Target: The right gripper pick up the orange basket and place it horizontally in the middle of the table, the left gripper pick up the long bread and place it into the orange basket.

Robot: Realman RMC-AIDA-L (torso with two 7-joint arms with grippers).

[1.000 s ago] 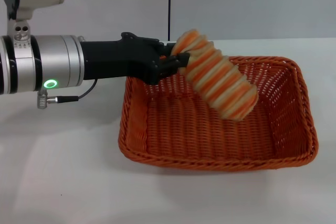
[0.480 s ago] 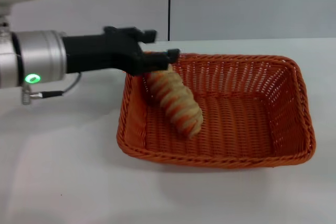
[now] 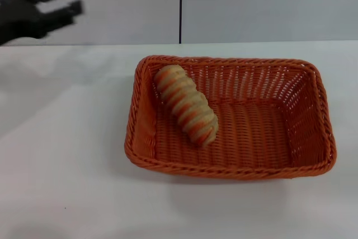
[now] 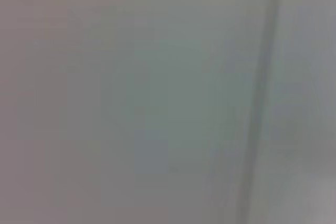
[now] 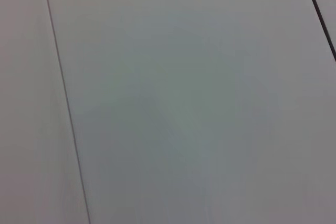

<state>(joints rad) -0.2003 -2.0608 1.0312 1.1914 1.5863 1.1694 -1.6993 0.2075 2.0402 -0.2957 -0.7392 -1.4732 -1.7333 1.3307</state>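
The orange basket (image 3: 291,132) sits lengthwise across the middle of the white table (image 3: 61,160) in the head view. Inside it, the long bread (image 3: 186,104) lies at a slant on the basket's left half, one end leaning against the left wall. My left gripper (image 3: 61,3) is far off at the upper left, raised above the table's far edge, open and empty. The right gripper is out of view. Both wrist views show only plain grey wall.
A grey wall with a dark vertical seam (image 3: 180,6) stands behind the table. White tabletop lies bare around the basket on every side.
The left gripper let go of the long bread, which dropped into the basket, then pulled back up and to the far left.
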